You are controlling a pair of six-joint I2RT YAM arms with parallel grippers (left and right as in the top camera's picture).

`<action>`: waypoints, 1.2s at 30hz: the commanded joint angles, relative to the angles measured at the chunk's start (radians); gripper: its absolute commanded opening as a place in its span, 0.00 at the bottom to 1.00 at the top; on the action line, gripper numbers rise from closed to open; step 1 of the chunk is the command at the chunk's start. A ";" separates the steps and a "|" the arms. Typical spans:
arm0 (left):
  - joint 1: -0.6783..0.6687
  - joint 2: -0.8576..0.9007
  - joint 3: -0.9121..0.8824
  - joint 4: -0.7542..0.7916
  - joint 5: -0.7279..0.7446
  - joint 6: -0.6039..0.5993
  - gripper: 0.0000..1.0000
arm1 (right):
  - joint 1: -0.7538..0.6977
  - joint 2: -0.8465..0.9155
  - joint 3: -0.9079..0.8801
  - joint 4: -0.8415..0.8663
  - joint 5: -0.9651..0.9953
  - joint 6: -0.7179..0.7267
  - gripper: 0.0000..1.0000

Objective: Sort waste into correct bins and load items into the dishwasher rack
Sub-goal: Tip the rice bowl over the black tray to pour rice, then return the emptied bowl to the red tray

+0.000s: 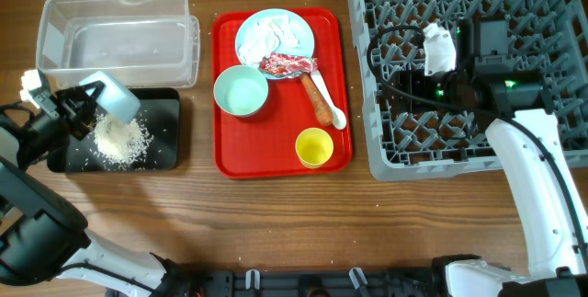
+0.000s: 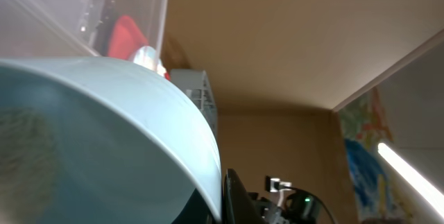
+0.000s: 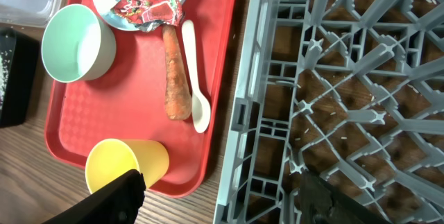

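The right arm (image 1: 536, 182) has a long white shell and black joints, a green light (image 1: 511, 84) glowing on it, black cables (image 1: 373, 53) looping off. The left arm (image 1: 32, 219) is white and black too. The right pincer (image 3: 220, 179) has matte black fingers (image 3: 114, 196).

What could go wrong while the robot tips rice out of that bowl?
Rice already lies scattered toward the edges of the black tray, so more grains could bounce onto the table. The tilted bowl could slip from the left arm's hold. Later, the carrot lies right beside the spoon, so grabbing one might knock the other.
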State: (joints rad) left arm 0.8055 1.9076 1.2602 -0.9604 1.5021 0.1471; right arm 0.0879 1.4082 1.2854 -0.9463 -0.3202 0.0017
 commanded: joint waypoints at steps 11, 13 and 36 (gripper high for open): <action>0.007 0.004 -0.002 0.000 0.075 -0.103 0.04 | -0.002 0.002 0.016 0.003 0.010 0.000 0.74; 0.007 0.004 -0.002 -0.002 0.075 -0.104 0.04 | -0.002 0.002 0.016 0.004 0.010 0.000 0.74; -0.906 -0.468 -0.002 -0.055 -1.024 -0.211 0.04 | -0.002 0.002 0.016 0.014 0.010 0.002 0.75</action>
State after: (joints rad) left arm 0.1249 1.4548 1.2602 -0.9985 0.8822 -0.0051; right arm 0.0879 1.4082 1.2854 -0.9348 -0.3199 0.0017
